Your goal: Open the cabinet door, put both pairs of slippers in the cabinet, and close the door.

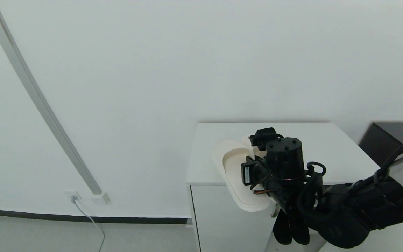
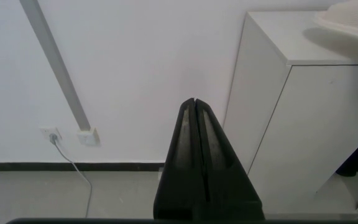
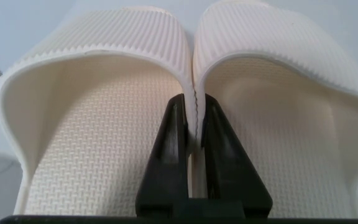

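Slippers [image 3: 98, 143], cream pair, held side by side in right jaws. The jaws are nearly shut on the two touching inner walls, so one pinch carries both shoes. The pair sits over the front edge of the white cabinet [image 1: 327, 150] top; resting or lifted, can't tell. Likely about to go inside. Left jaws are fully closed on nothing, parked low at the cabinet's left side, out of the way. Dark shapes [image 1: 290, 229] under the right arm may be the second pair; unclear. Door position unclear.
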`<state>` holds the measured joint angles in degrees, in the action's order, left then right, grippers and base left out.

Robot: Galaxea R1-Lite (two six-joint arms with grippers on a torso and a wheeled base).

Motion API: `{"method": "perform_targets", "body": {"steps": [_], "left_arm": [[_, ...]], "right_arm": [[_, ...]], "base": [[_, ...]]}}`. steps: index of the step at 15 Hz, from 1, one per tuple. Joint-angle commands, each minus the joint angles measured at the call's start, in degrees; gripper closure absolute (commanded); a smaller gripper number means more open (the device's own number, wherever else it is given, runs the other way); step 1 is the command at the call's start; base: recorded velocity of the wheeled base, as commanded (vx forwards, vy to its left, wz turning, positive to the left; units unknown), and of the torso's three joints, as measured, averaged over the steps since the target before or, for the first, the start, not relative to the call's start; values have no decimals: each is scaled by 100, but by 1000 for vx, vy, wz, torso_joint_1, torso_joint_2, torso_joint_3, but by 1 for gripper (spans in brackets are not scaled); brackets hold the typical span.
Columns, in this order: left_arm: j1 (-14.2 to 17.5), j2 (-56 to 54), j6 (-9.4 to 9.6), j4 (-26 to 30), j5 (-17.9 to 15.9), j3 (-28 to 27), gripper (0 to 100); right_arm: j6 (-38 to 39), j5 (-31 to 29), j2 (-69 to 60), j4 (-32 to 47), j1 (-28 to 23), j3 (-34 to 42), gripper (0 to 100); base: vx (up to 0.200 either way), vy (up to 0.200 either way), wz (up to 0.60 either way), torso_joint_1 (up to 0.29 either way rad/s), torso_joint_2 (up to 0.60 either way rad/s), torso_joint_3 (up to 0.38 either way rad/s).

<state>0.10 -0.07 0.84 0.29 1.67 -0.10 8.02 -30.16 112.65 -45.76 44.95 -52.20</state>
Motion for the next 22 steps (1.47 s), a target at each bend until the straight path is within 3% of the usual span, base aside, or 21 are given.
{"method": "perform_targets", "body": {"steps": [1,8,22], "left_arm": [[-1,7,4,-3,9,1,100],[-1,7,-5,6,9,1,100],[-1,7,-5,-3,0,1,100]], "right_arm": [[6,1,-200,-3,58,34,100],[-11,-43,-156,-12,76,-18,100],[-29,-51,-138,-12,84,-1,100]], "base": [[0,0,0,0,0,0],[0,0,0,0,0,0],[-200,0,0,2,3,5]]}}
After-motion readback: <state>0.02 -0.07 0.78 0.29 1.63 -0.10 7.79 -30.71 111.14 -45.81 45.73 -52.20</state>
